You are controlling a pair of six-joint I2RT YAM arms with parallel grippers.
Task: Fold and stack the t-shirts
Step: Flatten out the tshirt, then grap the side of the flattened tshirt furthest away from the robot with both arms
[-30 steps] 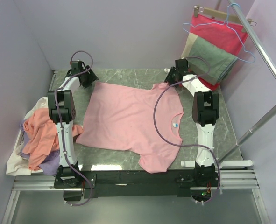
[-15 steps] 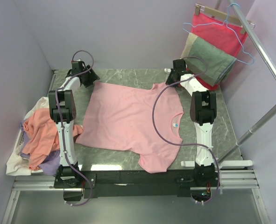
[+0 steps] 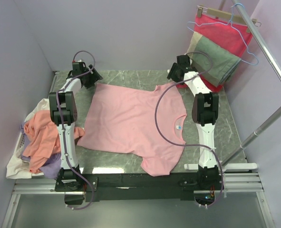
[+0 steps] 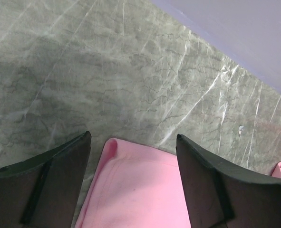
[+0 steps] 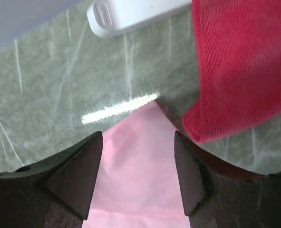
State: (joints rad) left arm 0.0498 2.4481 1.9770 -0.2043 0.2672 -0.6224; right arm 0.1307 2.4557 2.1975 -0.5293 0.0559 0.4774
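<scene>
Fingers [image 4: 59, 175] apart, bases off-frame: left gripper [image 4: 133, 138], right gripper [image 5: 137, 135] over pink t-shirt [image 3: 130, 118].

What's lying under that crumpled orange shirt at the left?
Under the crumpled salmon-orange cotton t-shirt, a lilac cloth and white cloth peek out; anything deeper is covered.

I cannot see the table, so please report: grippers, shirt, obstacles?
Both open: left gripper and right gripper, each over a far corner of the pink t-shirt. Shirt flat, unfolded. Red cloth close beside right gripper.
</scene>
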